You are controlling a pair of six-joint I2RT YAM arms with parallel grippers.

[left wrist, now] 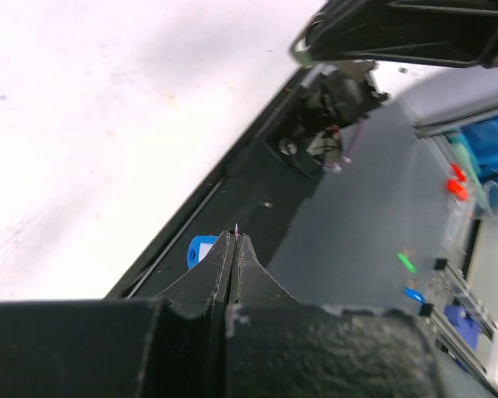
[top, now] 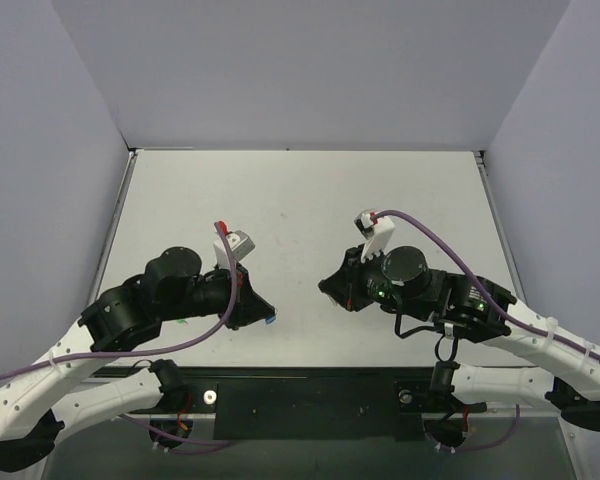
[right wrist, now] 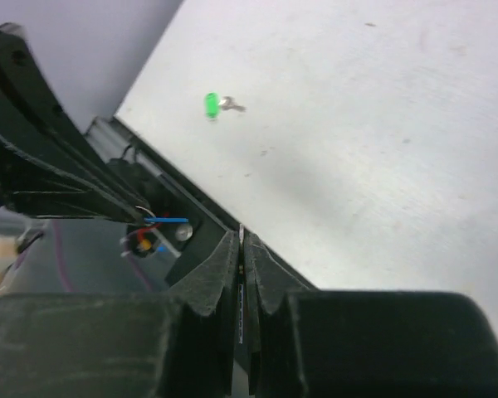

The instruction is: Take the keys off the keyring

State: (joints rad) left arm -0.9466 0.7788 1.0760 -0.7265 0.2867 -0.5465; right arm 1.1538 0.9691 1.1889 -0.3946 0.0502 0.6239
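The keyring's blue tag [left wrist: 201, 249] hangs just left of my left gripper's [left wrist: 235, 238] tips. The jaws are shut on a thin sliver of its ring [left wrist: 235, 229]. In the top view the tag [top: 270, 320] shows at the left gripper [top: 263, 316], high over the table's front part. My right gripper [right wrist: 241, 238] is shut on a thin silver metal strip seen edge-on, the key [right wrist: 241, 230]. In the top view the right gripper [top: 326, 290] is a short gap to the right of the left one, and the key is too small to see there.
A green tag with a silver key [right wrist: 212, 105] lies on the white table [top: 310, 200] near its front-left part, by the left arm. The black base plate [top: 310, 400] with cables runs along the near edge. Grey walls close in the left, back and right sides.
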